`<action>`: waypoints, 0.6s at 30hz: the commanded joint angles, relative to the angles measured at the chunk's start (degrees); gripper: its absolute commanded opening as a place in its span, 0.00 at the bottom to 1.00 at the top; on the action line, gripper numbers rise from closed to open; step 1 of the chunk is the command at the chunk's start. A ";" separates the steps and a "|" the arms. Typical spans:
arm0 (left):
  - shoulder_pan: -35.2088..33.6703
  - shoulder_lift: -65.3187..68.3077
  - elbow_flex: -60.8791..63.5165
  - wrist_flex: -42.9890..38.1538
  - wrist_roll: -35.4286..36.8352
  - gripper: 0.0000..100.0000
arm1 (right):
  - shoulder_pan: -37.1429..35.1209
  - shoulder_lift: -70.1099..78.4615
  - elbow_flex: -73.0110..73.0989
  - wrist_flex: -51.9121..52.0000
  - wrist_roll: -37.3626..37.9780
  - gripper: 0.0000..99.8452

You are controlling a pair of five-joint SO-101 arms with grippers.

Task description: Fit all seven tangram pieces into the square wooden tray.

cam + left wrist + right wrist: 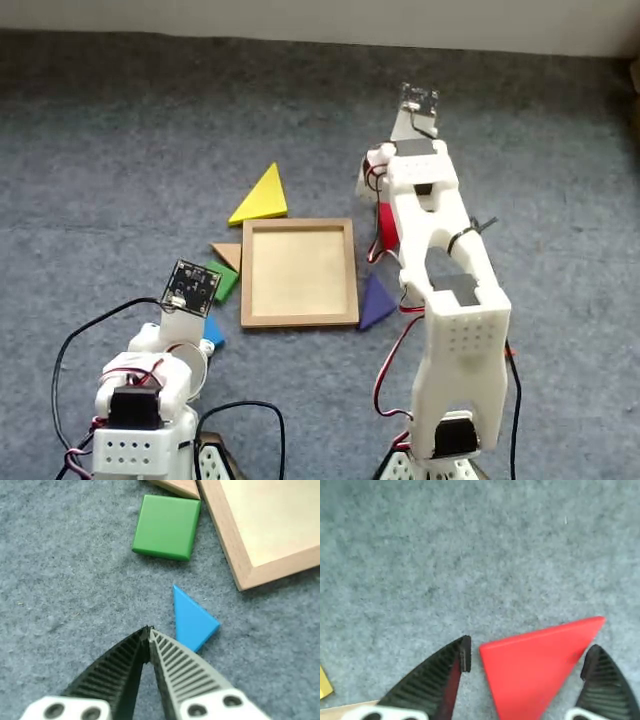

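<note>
The square wooden tray (246,272) lies on the grey carpet, with nothing inside it. Around it lie a yellow triangle (262,196), a tan triangle (228,253), a green square (225,284), a blue triangle (213,330), a purple triangle (375,300) and a red triangle (386,226). My left gripper (149,631) is shut and holds nothing, its tips just beside the blue triangle (192,620), with the green square (167,526) and the tray's corner (245,575) beyond. My right gripper (530,660) stands open, its fingers on either side of the red triangle (535,672).
Grey carpet covers the whole work area, with bare stretches at the far left and far right. A pale wall edge (400,22) runs along the back. Black cables (250,415) trail near the arm bases at the front.
</note>
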 commanded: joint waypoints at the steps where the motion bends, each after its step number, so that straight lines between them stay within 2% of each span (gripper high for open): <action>1: -0.66 -0.48 1.19 0.26 0.53 0.01 | 1.01 -0.40 -3.12 -0.92 -0.53 0.34; 12: -0.66 -0.48 1.19 0.26 0.53 0.01 | 1.01 4.00 -3.12 -1.54 -0.26 0.34; 16: -0.66 -0.48 1.19 0.26 0.53 0.01 | 1.10 3.91 -3.56 5.32 -0.18 0.34; 18: -0.66 -0.48 1.19 0.26 0.53 0.01 | 1.10 3.91 -4.35 7.78 -0.18 0.30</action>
